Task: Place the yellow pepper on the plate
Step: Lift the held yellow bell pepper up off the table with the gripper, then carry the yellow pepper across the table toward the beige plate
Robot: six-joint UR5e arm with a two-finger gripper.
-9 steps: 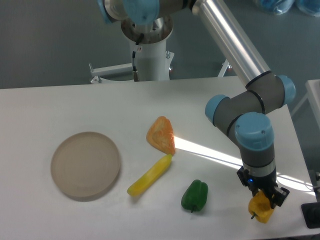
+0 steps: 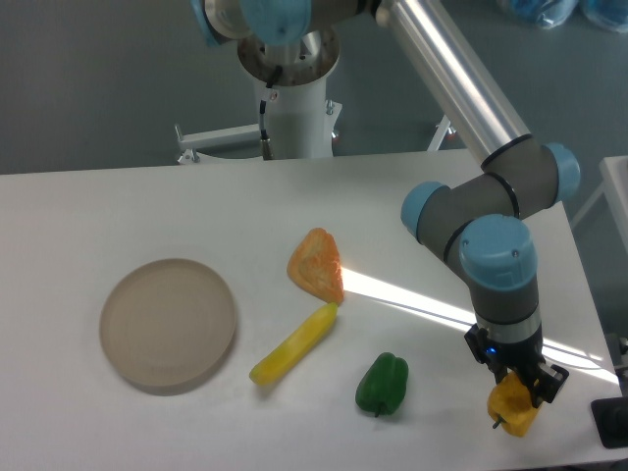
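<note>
Black two-finger gripper (image 2: 522,388) was closed around the small blocky yellow-orange pepper (image 2: 511,408) at the near right edge of the white desk (image 2: 118,211), left of it a glossy green bell pepper (image 2: 382,383). Further back lay a long slender yellow banana-shaped item (image 2: 293,344), with the round flat beige plate (image 2: 169,323) well apart at left. Beyond sat an orange wedge-shaped piece (image 2: 317,264).

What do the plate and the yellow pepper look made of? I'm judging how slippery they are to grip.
The plate looks like matte beige plastic or unglazed ceramic: even colour, no glare. The yellow pepper, at the gripper, looks like smooth moulded plastic, probably toy food: uniform colour, faint sheen. Neither is certain from this view.
</note>
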